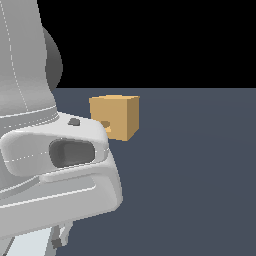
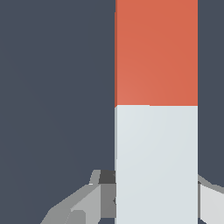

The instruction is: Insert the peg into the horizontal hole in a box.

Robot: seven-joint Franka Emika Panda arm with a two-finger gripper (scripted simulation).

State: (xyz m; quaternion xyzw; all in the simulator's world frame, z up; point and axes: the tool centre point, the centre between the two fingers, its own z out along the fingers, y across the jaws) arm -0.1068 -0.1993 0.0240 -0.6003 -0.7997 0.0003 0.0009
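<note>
From the exterior view my arm (image 1: 50, 165) sits up front on the exterior view's left, and the box (image 1: 116, 116) is on the floor (image 1: 190, 175) behind it, partly covered by my arm. The hole (image 1: 105, 123) is in the box face toward that left. At my wrist, the peg (image 2: 156, 109) sits between my gripper (image 2: 153, 199) fingers.

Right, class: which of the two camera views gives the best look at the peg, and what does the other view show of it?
The wrist view shows it best: the peg fills the frame, orange-red along one part and white along the other, with the grey fingers at its white end. In the exterior view only part of the peg's white end is visible, at the bottom left below the hand.
</note>
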